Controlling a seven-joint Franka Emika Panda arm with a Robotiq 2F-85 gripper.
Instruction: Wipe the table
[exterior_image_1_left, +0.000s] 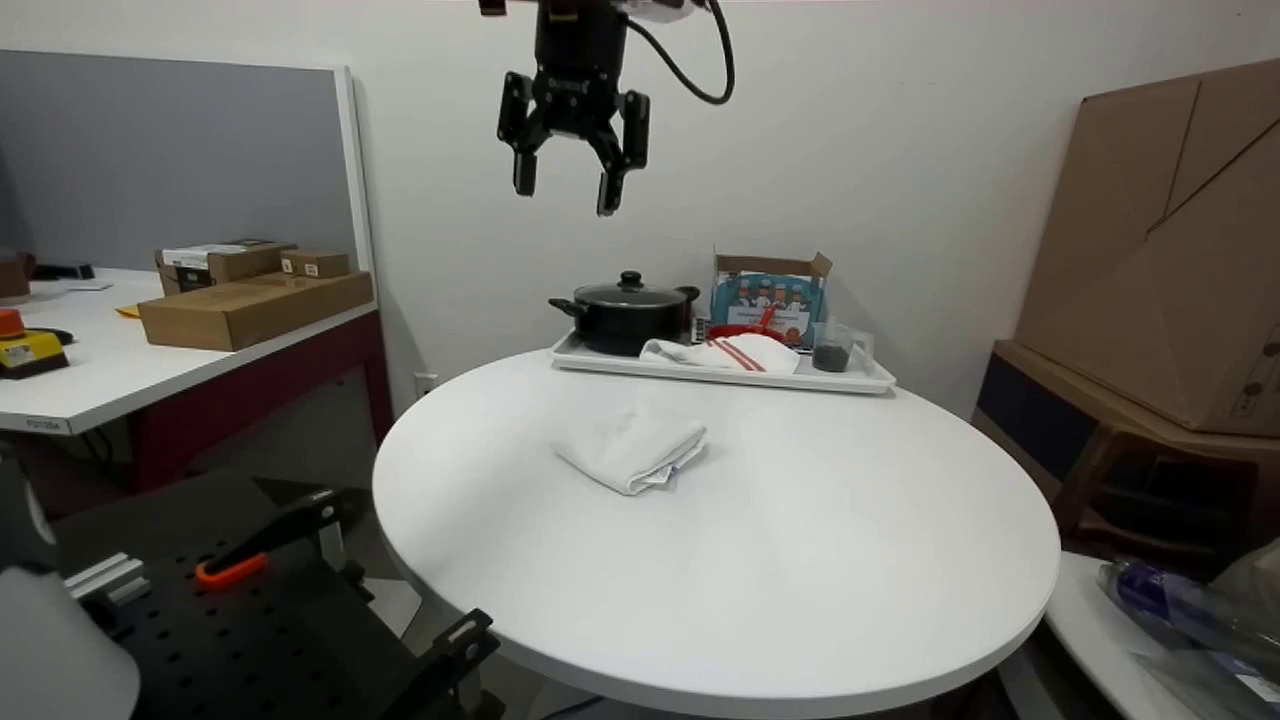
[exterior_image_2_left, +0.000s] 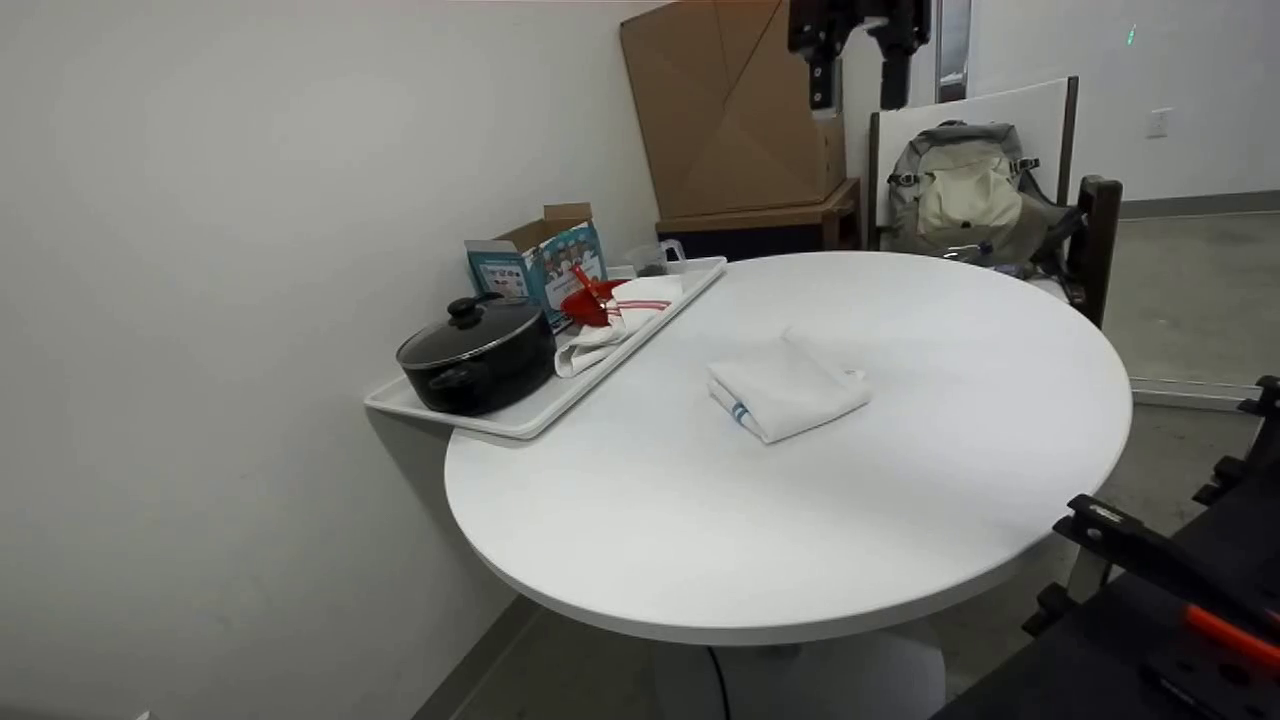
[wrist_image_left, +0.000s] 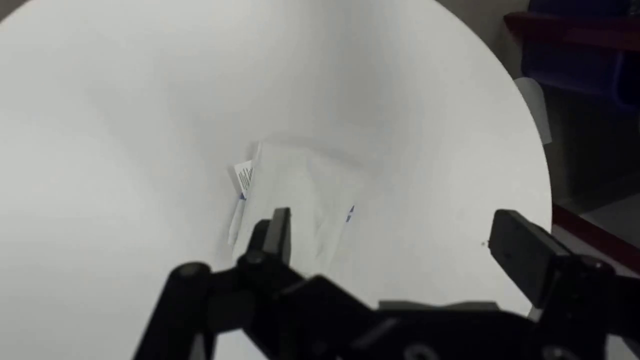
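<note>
The round white table (exterior_image_1_left: 820, 560) fills the middle of both exterior views (exterior_image_2_left: 700, 540) and most of the wrist view (wrist_image_left: 125, 125). A folded white cloth (exterior_image_1_left: 630, 450) with small blue stripes lies flat on it; it also shows in an exterior view (exterior_image_2_left: 785, 390). In the wrist view the cloth (wrist_image_left: 285, 195) has a printed label at its edge, and the left finger covers part of it. My gripper (exterior_image_1_left: 566, 195) is open and empty, high above the table. Its fingers also show in an exterior view (exterior_image_2_left: 859, 98) and the wrist view (wrist_image_left: 392, 220).
A white tray (exterior_image_1_left: 660, 370) on the table's wall side holds a black pot (exterior_image_1_left: 630, 318), a red-striped towel (exterior_image_1_left: 740, 353), a red item, an open box (exterior_image_1_left: 768, 300) and a clear cup (exterior_image_1_left: 832, 350). A black perforated platform (exterior_image_1_left: 230, 640) stands beside the table.
</note>
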